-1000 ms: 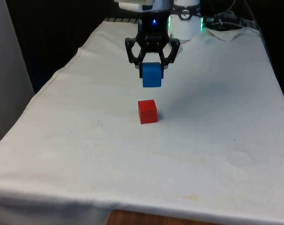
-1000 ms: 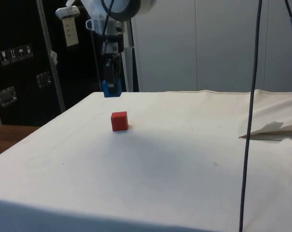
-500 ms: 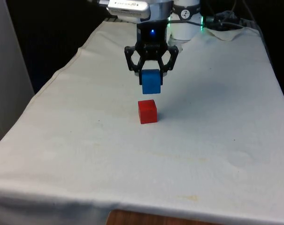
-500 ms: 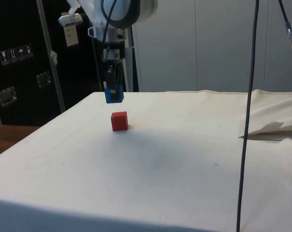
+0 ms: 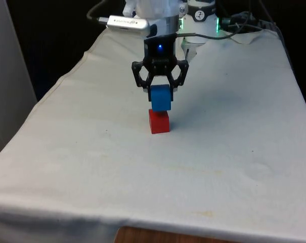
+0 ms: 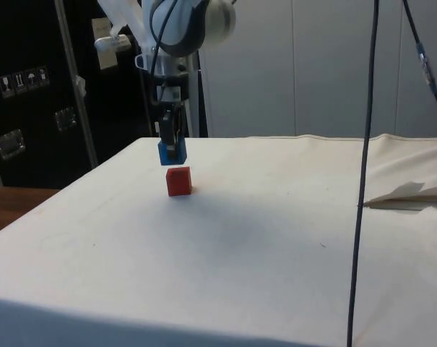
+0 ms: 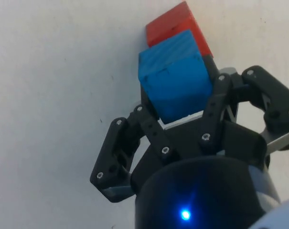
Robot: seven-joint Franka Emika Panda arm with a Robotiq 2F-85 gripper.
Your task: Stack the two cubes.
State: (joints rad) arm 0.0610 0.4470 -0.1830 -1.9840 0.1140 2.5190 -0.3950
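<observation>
Gripper [image 5: 161, 96] vertical, blue cube [image 5: 161, 97] upright above red cube [image 5: 159, 121]

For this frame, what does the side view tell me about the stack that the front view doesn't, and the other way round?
Only the side view reveals a thin gap between the blue cube and the red cube, with blue offset away from the robot. Only the front view shows the gripper fingers on the blue cube's two sides, blue nearly centred across red. Both show the blue cube held just above the red one on the white cloth.
</observation>
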